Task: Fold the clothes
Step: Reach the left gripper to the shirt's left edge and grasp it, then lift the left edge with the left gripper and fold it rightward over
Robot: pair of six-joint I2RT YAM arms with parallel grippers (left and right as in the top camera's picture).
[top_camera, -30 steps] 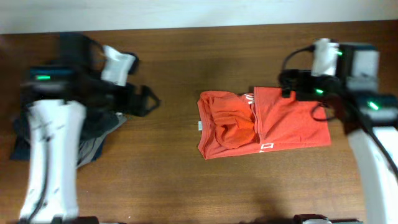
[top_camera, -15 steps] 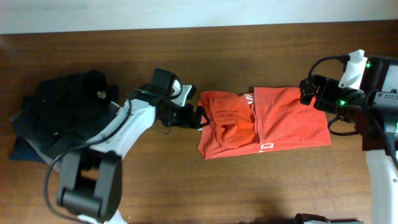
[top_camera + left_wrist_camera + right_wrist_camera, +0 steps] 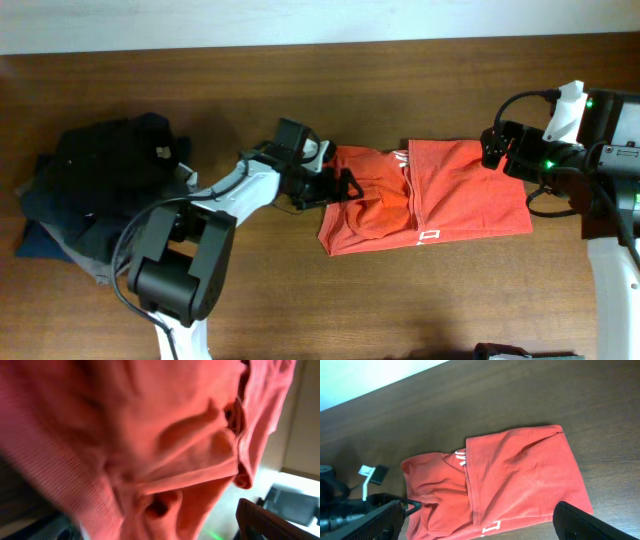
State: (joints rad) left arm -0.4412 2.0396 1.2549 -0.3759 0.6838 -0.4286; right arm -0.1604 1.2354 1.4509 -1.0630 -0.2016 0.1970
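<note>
Wood of the bench lies bare in front of and behind the red-orange T-shirt, which sits partly folded right of the middle, well apart from the heap of dark clothes at the left end. The left gripper is at the shirt's crumpled left edge, its camera filled with red cloth, and it is still spread wide, not yet pinching the cloth. The right gripper hangs by the shirt's far right corner, fingers spread wide and holding nothing.

Left arm stretched rightward, both jaws apart.
</note>
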